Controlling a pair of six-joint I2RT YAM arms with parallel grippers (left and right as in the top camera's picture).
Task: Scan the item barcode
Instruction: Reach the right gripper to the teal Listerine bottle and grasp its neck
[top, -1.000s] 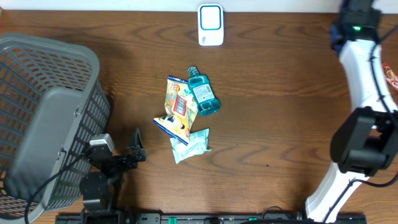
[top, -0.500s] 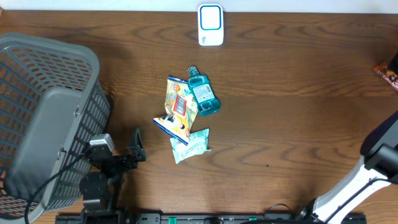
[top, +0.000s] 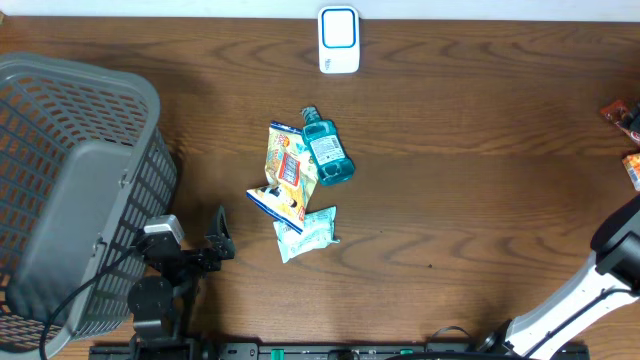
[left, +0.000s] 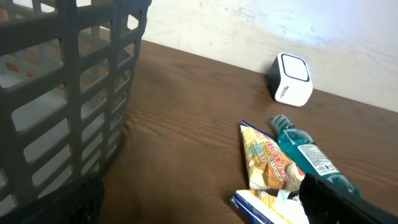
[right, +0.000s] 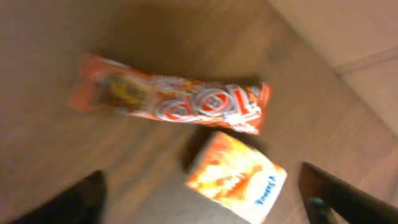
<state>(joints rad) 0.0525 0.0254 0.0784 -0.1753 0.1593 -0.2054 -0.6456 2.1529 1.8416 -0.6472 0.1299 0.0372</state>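
Note:
The white and blue scanner stands at the table's far edge, also in the left wrist view as the scanner. In mid-table lie a teal bottle, a yellow snack bag and a pale blue-green packet. My left gripper rests open near the front, short of the pile, nothing between its fingers. My right gripper is open over an orange box, which lies loose beside an orange-red wrapper. Both show at the overhead's right edge: box, wrapper.
A grey mesh basket fills the left side, close to my left gripper, and looms at the left of the left wrist view as the basket. My right arm's lower links stand at the front right corner.
My right arm swung out of the top right towards the right edge. Its gripper went from shut to open, and the orange box now lies loose at the right edge beside the wrapper.

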